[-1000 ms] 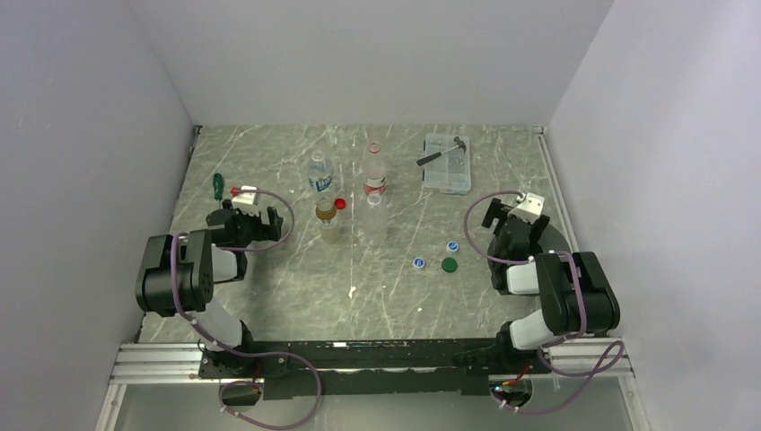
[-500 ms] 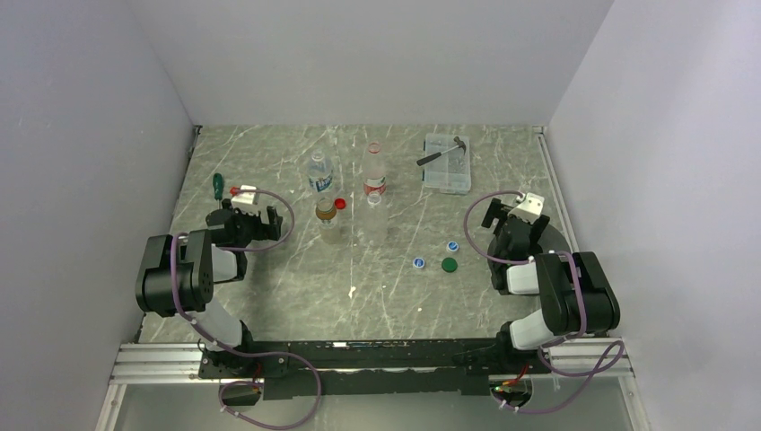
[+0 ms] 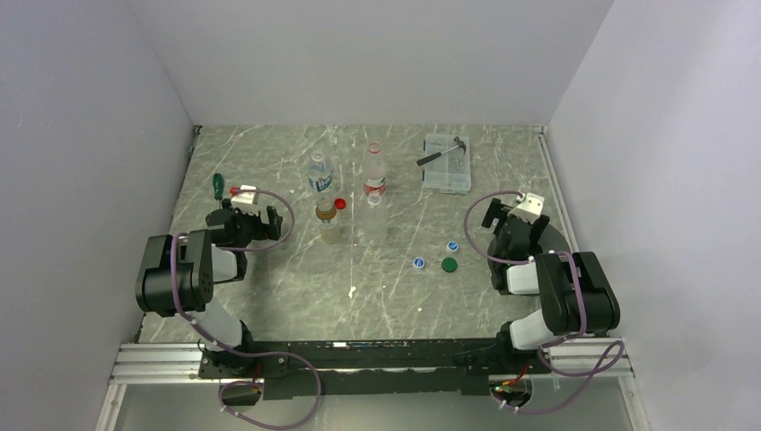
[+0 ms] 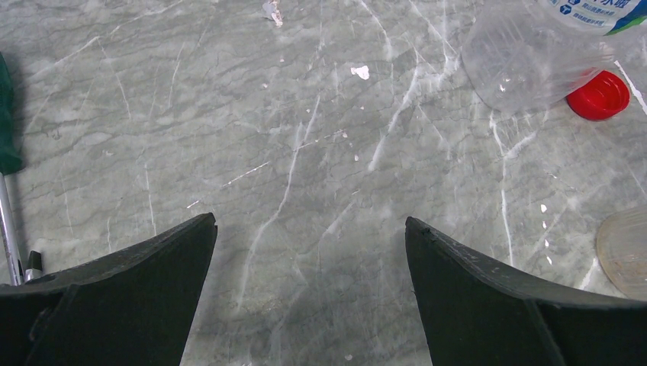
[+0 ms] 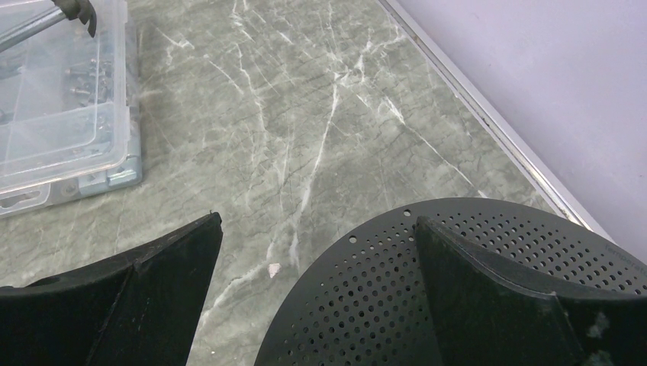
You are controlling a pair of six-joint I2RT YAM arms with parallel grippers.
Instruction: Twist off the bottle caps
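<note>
Evidently nothing has moved this past second; the left gripper (image 4: pixel 309 229) and right gripper (image 5: pixel 317 225) sit parked, jaws wide and empty; four bottle caps (image 3: pixel 449 264) lie loose on the table (image 3: pixel 377 296) near the standing bottles (image 3: pixel 320 175), so unscrewing looks finished.

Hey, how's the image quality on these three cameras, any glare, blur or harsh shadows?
Top external: even, soft light and no harsh shadows, though the slim clear bottle nearly blends into the marble table. Left wrist: table sharp, black fingers show no surface detail, labelled bottle cropped at the top edge. Right wrist: sharp, with a mild sheen on the clear plastic box.
</note>
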